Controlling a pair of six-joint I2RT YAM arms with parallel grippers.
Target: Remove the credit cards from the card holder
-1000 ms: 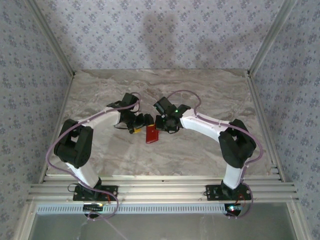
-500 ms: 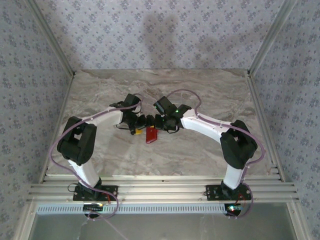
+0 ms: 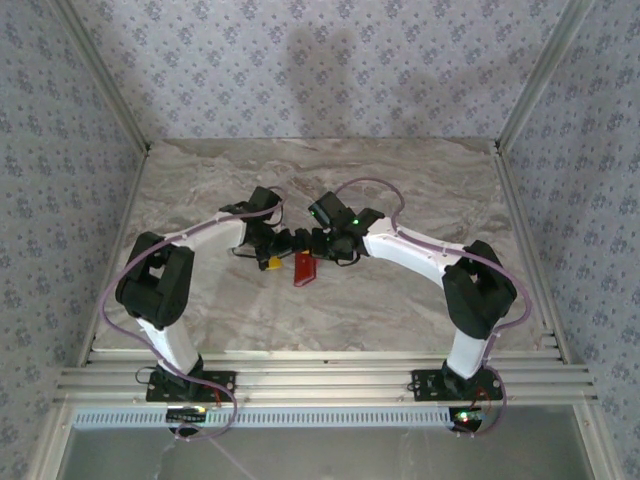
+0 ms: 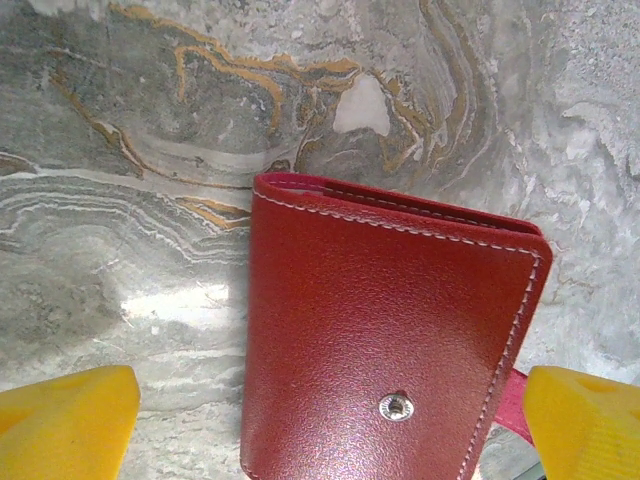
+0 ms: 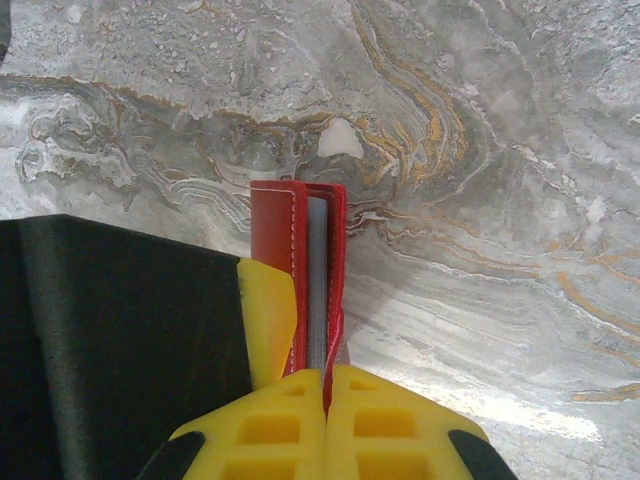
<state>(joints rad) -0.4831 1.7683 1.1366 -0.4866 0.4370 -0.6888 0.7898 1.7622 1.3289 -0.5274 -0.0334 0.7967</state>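
Two arms lean in from the near edge and meet over the middle of the marble table (image 3: pixel 430 190), elbows bowed outward, wrists angled toward each other. Between them is the card holder (image 3: pixel 304 268), folded shut and turned edge-on to the right wrist camera. The right gripper (image 5: pixel 325 388) has it: pads pinched tight on its red strap tab. A thin grey layer (image 5: pixel 316 270) shows between the red flaps; card or lining, I cannot tell. The left gripper (image 4: pixel 325 428) faces the flat red side, snap dot (image 4: pixel 397 405) toward its camera, yellow fingertips (image 4: pixel 62 422) spread wide at either side, gripping nothing. A red tab (image 4: pixel 512 400) pokes out by the right-hand fingertip.
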